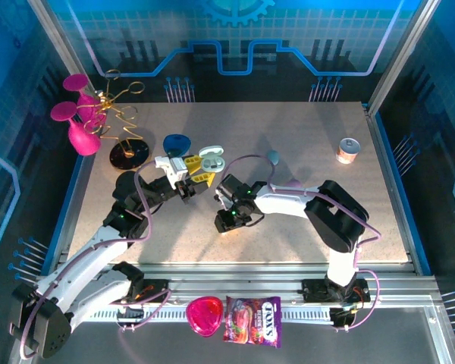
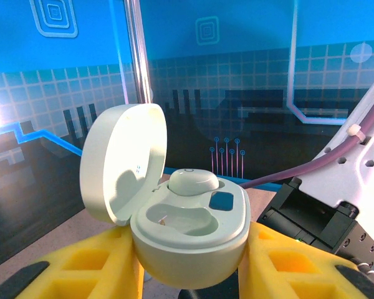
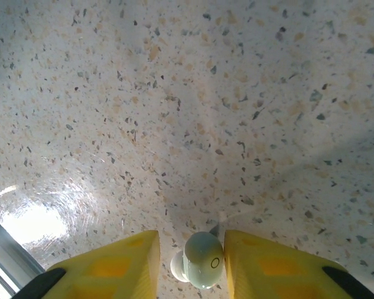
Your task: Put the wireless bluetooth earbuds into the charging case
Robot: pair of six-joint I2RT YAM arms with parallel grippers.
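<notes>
Right pincer fingers flank mint earbud on table.

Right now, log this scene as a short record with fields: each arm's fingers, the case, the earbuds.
left fingers: shut on charging case
case lid: open, tilted back
seated earbud: one, at the far side of the case
near socket: empty
right fingers: low over table, one on each side of loose earbud
right grip: cannot tell whether closed on it
remaining: loose earbud not yet in case
</notes>
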